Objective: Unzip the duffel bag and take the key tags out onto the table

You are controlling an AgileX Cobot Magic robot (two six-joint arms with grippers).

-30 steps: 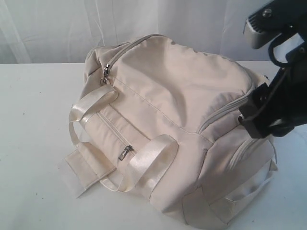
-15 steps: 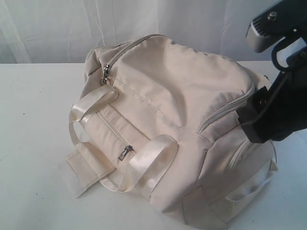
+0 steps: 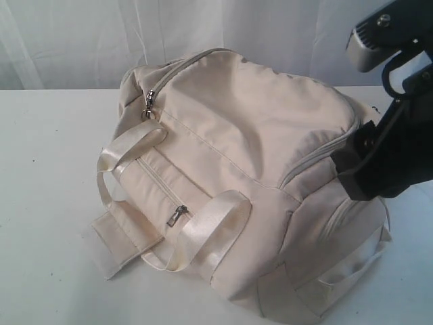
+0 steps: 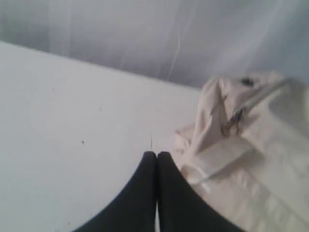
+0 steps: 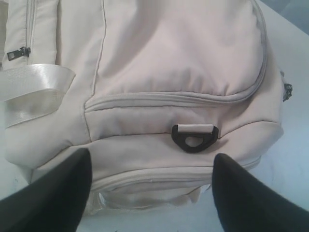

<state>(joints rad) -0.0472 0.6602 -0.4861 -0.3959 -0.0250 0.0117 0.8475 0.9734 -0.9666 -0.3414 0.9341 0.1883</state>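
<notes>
Here, over the last second, the right arm (image 3: 389, 152) has shifted only slightly, closing in a little on the near end of the duffel bag (image 3: 250, 135). The bag itself has not moved and lies on its side on the counter (image 3: 47, 169). This reads as the tail of an approach, with the unzipping not yet begun.

The right tool (image 5: 152, 164) is released, its two fingers spread wide above the bag's end panel, touching nothing. Between them sits a black ring (image 5: 194, 137) on a webbing tab, below a curved zip line (image 5: 193, 95) that is fully closed. The left tool (image 4: 157, 159) is clenched, empty, and is moving fast, still some way off from the bag's other end.

Every visible compartment is shut. The main zip pull (image 3: 149, 101) rests at the top corner, and the pocket pull (image 3: 177, 215) lies at the end of its closed track, between the two straps (image 3: 210, 230). The key tags are not visible in any view and are presumably still inside a zipped compartment, though which one cannot be told.
</notes>
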